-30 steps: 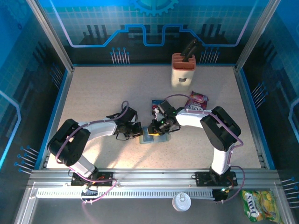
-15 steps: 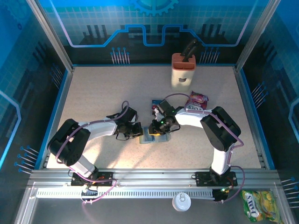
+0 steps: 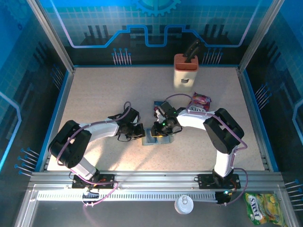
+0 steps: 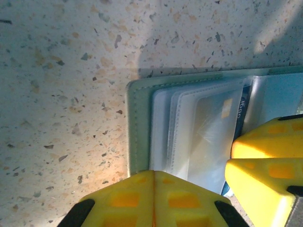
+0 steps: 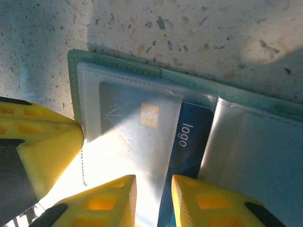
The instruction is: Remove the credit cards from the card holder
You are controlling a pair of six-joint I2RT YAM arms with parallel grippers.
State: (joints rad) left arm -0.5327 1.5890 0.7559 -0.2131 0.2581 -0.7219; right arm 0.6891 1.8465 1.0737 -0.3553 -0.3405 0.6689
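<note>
The left gripper (image 4: 154, 176) was clenched, tips at the card holder (image 4: 136, 118) edge. The right gripper (image 5: 153, 182) stood narrowly parted, grasping nothing, the blue card (image 5: 188, 137) just ahead, half-sleeved.

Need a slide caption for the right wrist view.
Right gripper, jaws parted, over the blue credit card peeking from the open card holder.

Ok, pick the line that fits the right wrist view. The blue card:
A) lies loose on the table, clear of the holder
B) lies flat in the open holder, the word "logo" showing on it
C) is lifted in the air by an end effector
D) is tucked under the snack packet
B: the blue card lies flat inside the open card holder, its white "logo" print plain to read beside the clear sleeve.
</note>
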